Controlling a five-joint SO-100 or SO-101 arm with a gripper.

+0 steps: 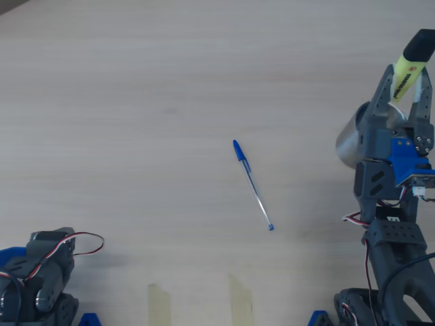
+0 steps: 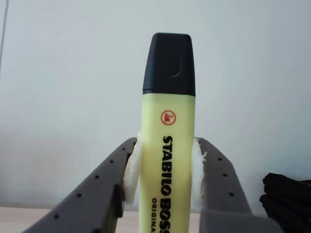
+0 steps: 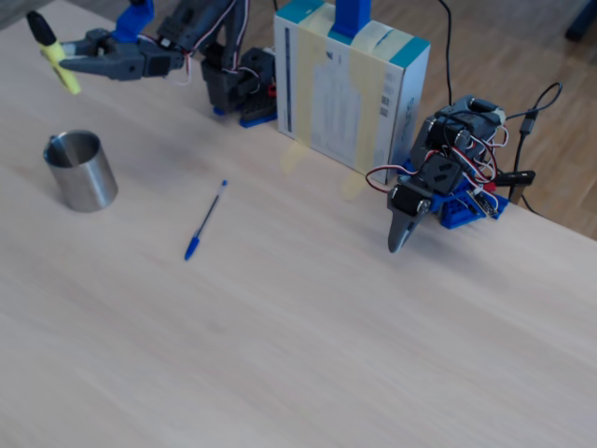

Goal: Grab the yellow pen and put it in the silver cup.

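The yellow pen (image 2: 167, 145), a chunky highlighter with a black cap, stands cap-up between white-padded fingers (image 2: 132, 167). My gripper (image 2: 166, 170) is shut on its body. In the overhead view the gripper (image 1: 405, 85) holds the yellow pen (image 1: 406, 73) at the right edge, above the silver cup (image 1: 350, 142), which the arm partly covers. In the fixed view the gripper (image 3: 73, 65) carries the yellow pen (image 3: 58, 63) in the air, above and behind the upright silver cup (image 3: 82, 170).
A thin ballpoint with a blue cap (image 1: 253, 183) lies mid-table, also seen in the fixed view (image 3: 205, 219). A second arm (image 3: 443, 182) rests at the table edge beside a white and teal box (image 3: 350, 89). Tape strips (image 1: 160, 304) mark the near edge.
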